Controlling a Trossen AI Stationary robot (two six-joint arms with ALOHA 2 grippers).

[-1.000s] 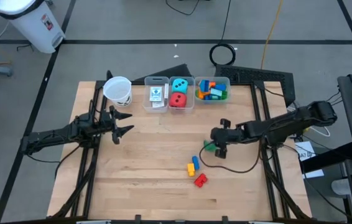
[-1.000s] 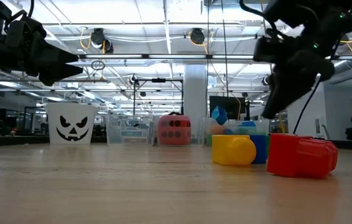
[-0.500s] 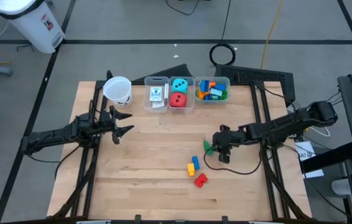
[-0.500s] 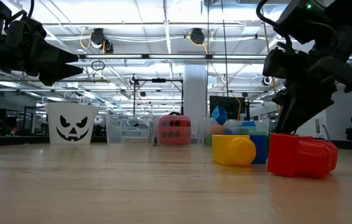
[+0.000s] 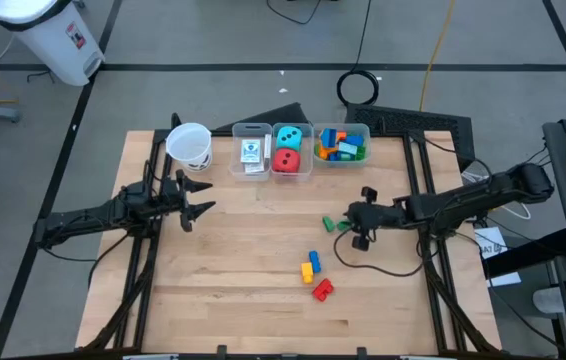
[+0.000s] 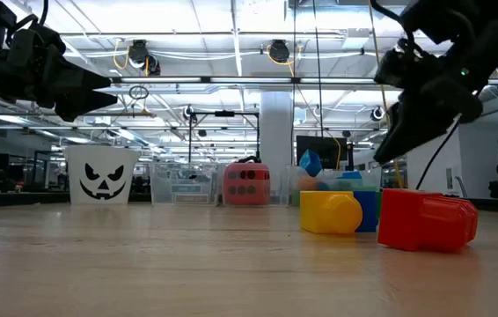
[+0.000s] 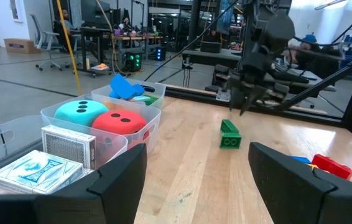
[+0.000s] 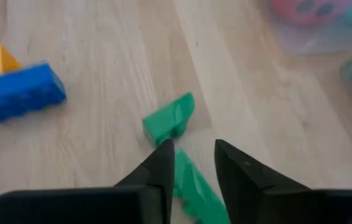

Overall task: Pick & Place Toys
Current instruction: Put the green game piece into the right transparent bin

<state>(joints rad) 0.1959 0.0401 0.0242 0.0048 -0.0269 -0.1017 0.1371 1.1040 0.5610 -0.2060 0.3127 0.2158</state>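
A green brick [image 8: 170,118] lies flat on the table right of centre; it also shows in the high view [image 5: 329,224] and the left wrist view [image 7: 229,134]. My right gripper [image 8: 194,163] hangs just above it, fingers a little apart, holding nothing; more green shows through the gap. A yellow and a blue brick [image 5: 310,265] and a red brick [image 5: 322,289] lie nearer the front. My left gripper [image 5: 198,210] waits wide open above the table's left side. Teal and red dice [image 5: 286,150], card packs [image 5: 252,152] and more bricks [image 5: 341,145] sit in bins.
Three clear bins [image 5: 313,128] stand in a row at the far edge, with a white paper cup [image 5: 190,145] to their left. A dark cable [image 5: 363,268] loops on the table below the right arm. Bare wood lies between the two arms and along the front.
My right gripper dipped down onto the green brick, then rose again and drew back a little toward the table's far right. The green brick now lies slightly nearer the far edge than before.
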